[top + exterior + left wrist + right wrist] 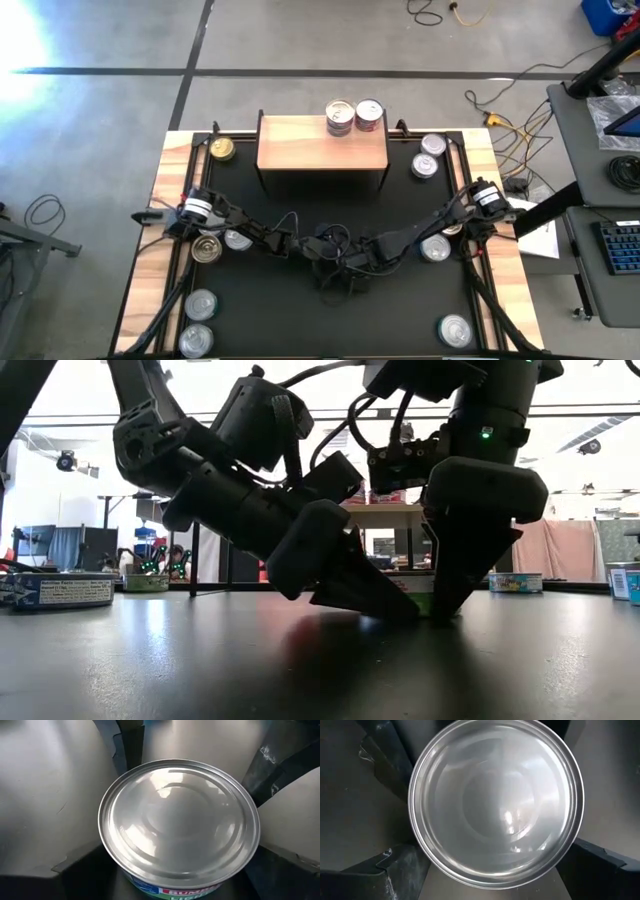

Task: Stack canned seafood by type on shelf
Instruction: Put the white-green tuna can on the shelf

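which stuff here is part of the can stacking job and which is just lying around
Job: wooden shelf; two cans on the shelf; silver-lidded can between both hands; loose tins on the black mat.
Lying about: cables on the floor; keyboard.

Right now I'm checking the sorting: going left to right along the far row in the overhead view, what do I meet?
Gold-lidded round tin → light-wood shelf on black legs → silver-lidded tin on the shelf → red-sided tin beside it → far silver-lidded tin right of the shelf.
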Controlling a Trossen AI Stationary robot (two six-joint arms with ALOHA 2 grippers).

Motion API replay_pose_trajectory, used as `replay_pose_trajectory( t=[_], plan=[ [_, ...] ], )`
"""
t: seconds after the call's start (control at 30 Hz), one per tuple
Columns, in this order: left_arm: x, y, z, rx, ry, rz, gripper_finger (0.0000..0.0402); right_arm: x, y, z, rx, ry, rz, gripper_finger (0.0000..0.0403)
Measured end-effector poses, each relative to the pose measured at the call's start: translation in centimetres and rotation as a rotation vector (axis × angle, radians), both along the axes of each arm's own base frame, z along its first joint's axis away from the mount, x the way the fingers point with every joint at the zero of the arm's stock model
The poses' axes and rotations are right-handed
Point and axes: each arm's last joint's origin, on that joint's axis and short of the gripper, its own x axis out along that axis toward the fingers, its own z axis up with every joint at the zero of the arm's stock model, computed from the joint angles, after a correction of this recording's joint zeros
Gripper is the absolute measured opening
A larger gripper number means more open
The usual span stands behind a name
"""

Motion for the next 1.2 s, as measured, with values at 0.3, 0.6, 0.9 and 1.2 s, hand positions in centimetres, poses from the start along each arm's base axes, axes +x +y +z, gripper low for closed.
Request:
replay_pose_trajectory(
  t=[0.3, 0.6, 0.9, 1.2],
  plan=[
    [0.0, 0.0, 0.6, -0.017, -0.008, 0.008, 0.0374, -0.1, 0.0, 0.1, -0.001, 0.005, 0.001, 0.0368],
    [-1.3, 0.4, 5.9, -0.017, 0.016, 0.1, 0.0371, 0.2, 0.1, 3.4, -0.015, 0.008, -0.012, 0.0368],
    [-4.1, 2.7, 12.0, 0.082, -0.003, 0.272, 0.0371, -0.5, -0.8, 10.9, 0.007, -0.106, 0.039, 0.0368],
    [-4.6, 8.0, 14.8, 0.009, -0.071, 0.464, 0.0373, -3.2, -4.8, 17.8, -0.172, -0.293, -0.004, 0.0359]
  ],
)
